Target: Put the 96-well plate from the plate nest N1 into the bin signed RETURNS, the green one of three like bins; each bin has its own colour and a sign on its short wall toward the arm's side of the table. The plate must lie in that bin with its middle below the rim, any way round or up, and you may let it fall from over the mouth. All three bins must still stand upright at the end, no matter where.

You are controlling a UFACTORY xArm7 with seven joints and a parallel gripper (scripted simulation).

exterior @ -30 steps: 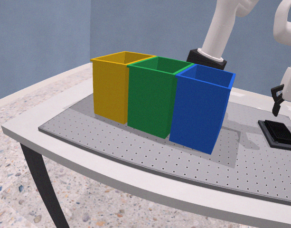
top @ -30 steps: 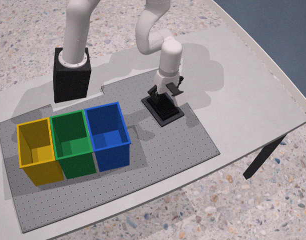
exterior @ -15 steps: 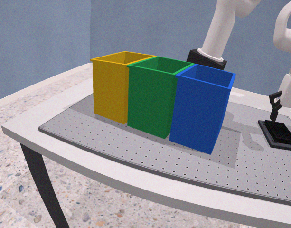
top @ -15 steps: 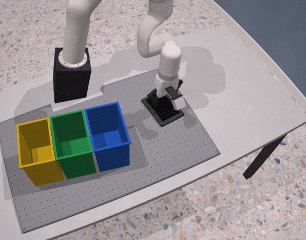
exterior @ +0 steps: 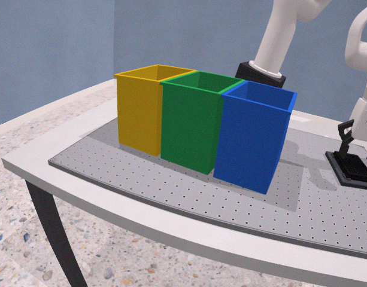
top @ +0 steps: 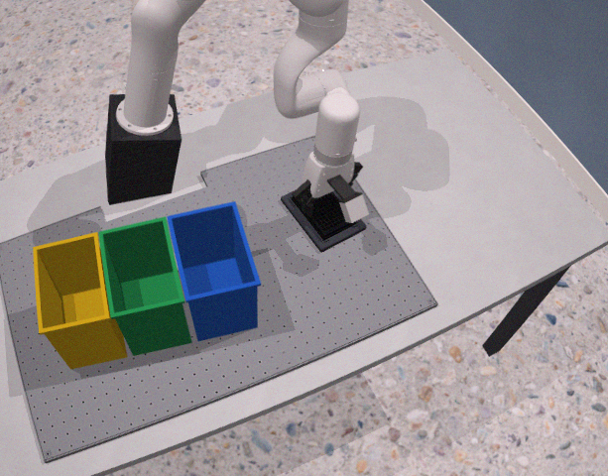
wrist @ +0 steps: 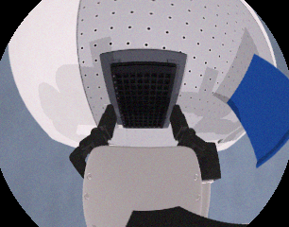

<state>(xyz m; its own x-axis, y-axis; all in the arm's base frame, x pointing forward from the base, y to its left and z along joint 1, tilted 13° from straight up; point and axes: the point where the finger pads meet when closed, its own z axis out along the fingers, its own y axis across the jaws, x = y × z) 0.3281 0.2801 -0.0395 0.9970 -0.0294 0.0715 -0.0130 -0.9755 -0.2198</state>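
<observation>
The black 96-well plate (top: 326, 219) lies in its dark plate nest (top: 323, 225) on the perforated board, right of the bins. It also shows in the wrist view (wrist: 144, 94) and at the right edge of the exterior view (exterior: 355, 168). My gripper (wrist: 143, 111) is open and low over the plate, with one finger on each side of its near end. I cannot tell whether the fingers touch it. The green bin (top: 140, 271) stands upright between the yellow bin (top: 70, 287) and the blue bin (top: 214, 256). Its sign is not visible.
The three bins stand side by side, touching, on the left part of the perforated board (top: 211, 317). The arm's black base block (top: 142, 148) stands behind them. The blue bin (wrist: 261, 110) is the one nearest the nest.
</observation>
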